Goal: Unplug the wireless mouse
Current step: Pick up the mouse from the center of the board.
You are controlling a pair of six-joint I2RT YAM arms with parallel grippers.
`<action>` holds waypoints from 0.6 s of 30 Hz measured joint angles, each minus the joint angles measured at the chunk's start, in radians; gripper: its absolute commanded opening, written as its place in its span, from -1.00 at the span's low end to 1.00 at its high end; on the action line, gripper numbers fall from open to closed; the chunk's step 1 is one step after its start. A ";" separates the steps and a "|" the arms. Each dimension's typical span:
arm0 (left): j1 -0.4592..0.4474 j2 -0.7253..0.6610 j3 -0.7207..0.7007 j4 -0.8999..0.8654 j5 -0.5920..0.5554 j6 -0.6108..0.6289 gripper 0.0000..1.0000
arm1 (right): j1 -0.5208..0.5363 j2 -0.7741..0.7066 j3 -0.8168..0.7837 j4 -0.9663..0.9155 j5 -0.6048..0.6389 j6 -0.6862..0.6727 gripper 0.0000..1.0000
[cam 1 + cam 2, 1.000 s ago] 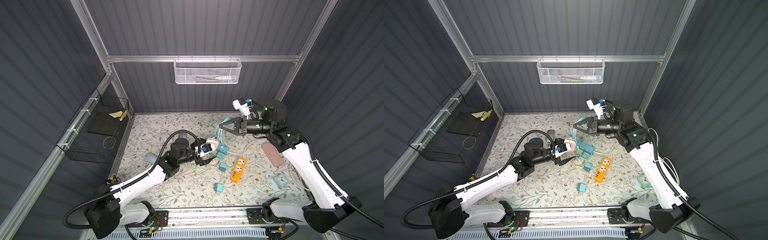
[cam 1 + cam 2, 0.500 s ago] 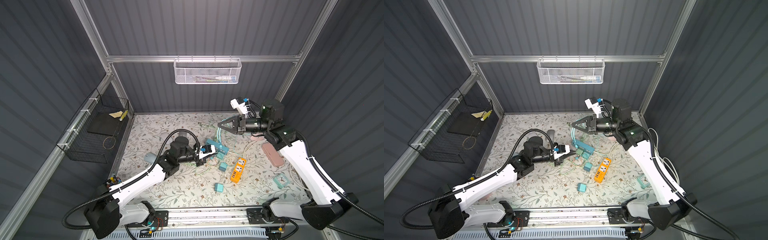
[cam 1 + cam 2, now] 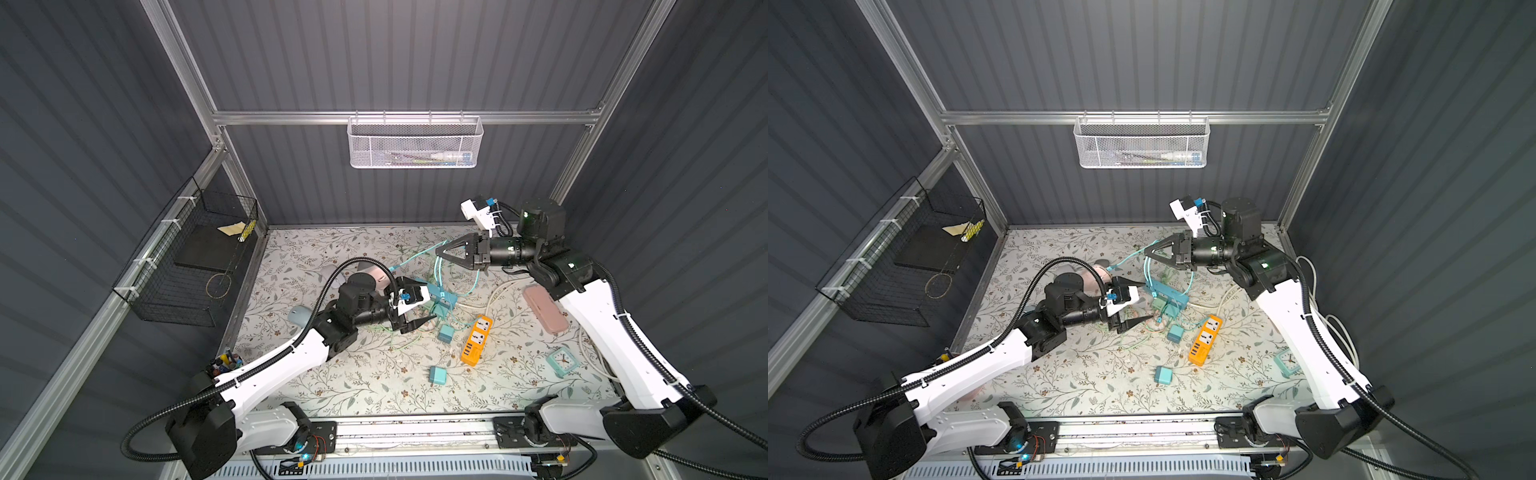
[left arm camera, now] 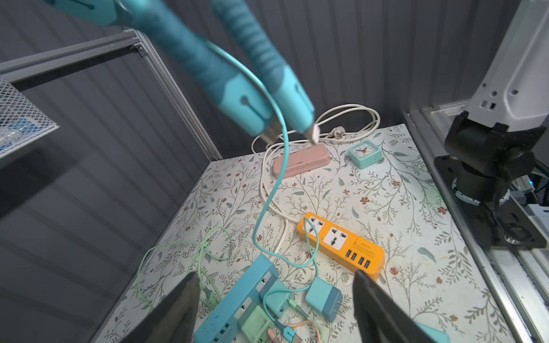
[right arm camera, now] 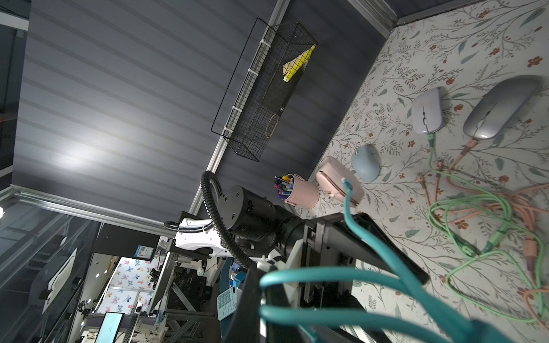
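2 baskets (image 3: 413, 143), 1 clock (image 3: 562, 360), 1 pen cup (image 5: 300, 193)

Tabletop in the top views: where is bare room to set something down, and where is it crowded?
Bare floral mat: the front strip between the left arm and the teal charger; the back-left corner beside the wire basket. Crowded centre: blue power strip, orange power strip, green cables, and the teal cable in the right gripper.
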 measured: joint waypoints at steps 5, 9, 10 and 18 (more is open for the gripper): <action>-0.001 -0.001 0.000 0.008 -0.077 -0.004 0.73 | 0.000 -0.015 -0.013 0.047 -0.027 0.027 -1.00; -0.001 -0.002 0.000 0.036 -0.178 -0.008 0.76 | 0.000 -0.029 -0.028 0.076 -0.054 0.041 -1.00; -0.001 -0.003 -0.001 0.040 -0.198 -0.010 0.76 | 0.000 -0.033 -0.034 0.079 -0.060 0.043 -1.00; -0.001 -0.018 -0.002 0.066 -0.269 -0.016 0.75 | 0.003 -0.063 -0.090 0.090 -0.093 0.049 -1.00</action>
